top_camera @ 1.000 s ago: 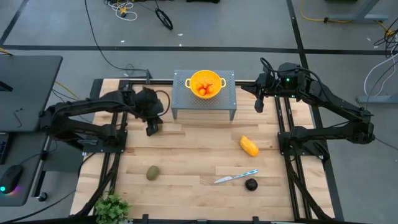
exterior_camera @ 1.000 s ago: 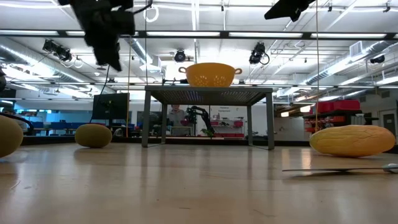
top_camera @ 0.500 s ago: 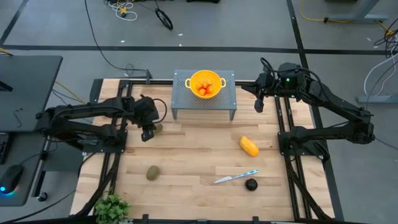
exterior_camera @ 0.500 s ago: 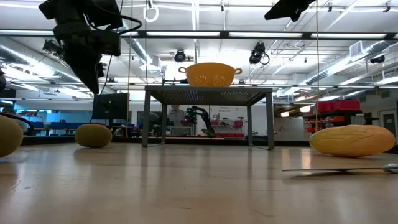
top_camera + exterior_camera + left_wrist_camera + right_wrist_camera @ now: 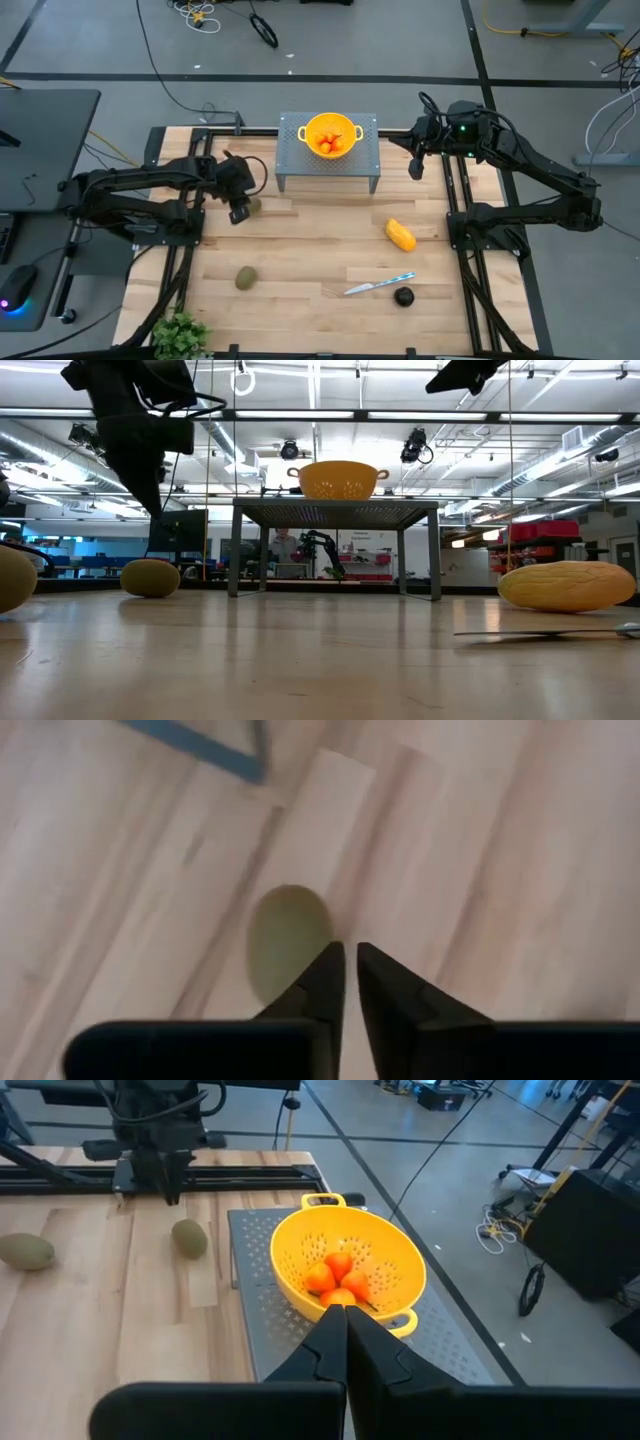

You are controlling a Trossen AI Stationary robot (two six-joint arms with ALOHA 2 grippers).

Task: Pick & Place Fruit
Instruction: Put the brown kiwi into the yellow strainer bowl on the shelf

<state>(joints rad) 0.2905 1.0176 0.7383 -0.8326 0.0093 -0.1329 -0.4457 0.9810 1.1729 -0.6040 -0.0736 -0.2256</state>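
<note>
An olive-brown oval fruit [image 5: 285, 945] lies on the wooden table in front of the stand's left end. My left gripper [image 5: 348, 955] hangs above it, slightly to its left, pointing steeply down. A narrow gap shows between its fingertips and nothing is in them. A second olive oval [image 5: 245, 278] lies nearer the front. A yellow-orange oblong fruit [image 5: 400, 235] and a dark round one [image 5: 403, 296] lie on the right. Tiny orange-red fruits [image 5: 338, 1278] sit in the yellow bowl [image 5: 333, 135]. My right gripper [image 5: 345, 1315] hovers shut and empty beside the stand's right end.
The bowl stands on a grey perforated metal stand [image 5: 365, 160] at the table's far middle. A slim knife [image 5: 380, 285] lies near the dark round fruit. A small green plant [image 5: 180, 335] sits at the front left corner. Bare wood spreads across the table's middle.
My left gripper has sunk toward the table and gone a little toward the table's left edge, tipping steeper. This has uncovered the olive oval beside the stand in the high view. No fruit has moved.
</note>
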